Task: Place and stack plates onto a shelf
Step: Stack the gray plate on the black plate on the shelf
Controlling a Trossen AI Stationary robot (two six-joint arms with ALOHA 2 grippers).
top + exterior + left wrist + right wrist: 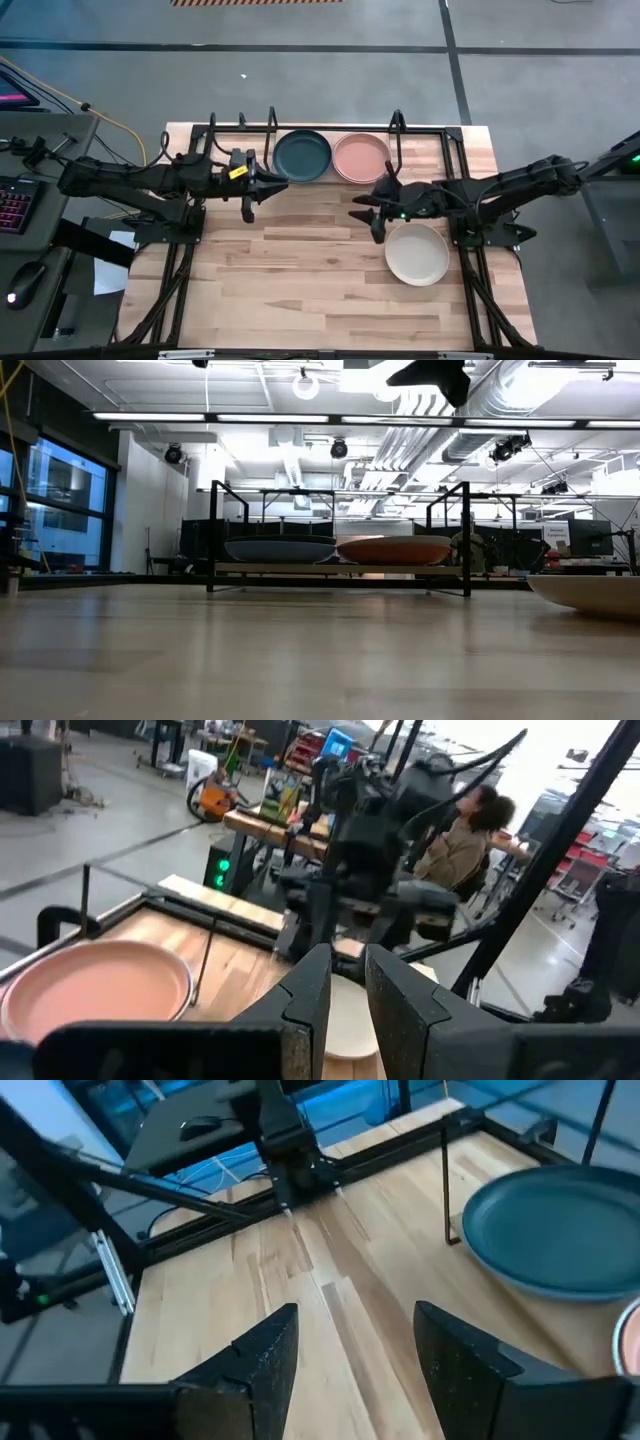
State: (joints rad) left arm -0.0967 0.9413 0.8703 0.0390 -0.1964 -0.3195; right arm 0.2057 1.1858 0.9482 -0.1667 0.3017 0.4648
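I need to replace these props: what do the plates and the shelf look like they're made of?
Dark green plate, terracotta pink plate and cream plate: even colour, no glare, so probably matte plastic or glazed ceramic. Shelf: pale wood-grain board inside thin black rods, likely painted metal.

No text, label, brand or number can be read in any view. A yellow tag (238, 172) is seen on the left arm in the high view, but nothing on it can be made out. A small sign (556, 535) is seen far back in the room in the low view; its print is too small to be read.
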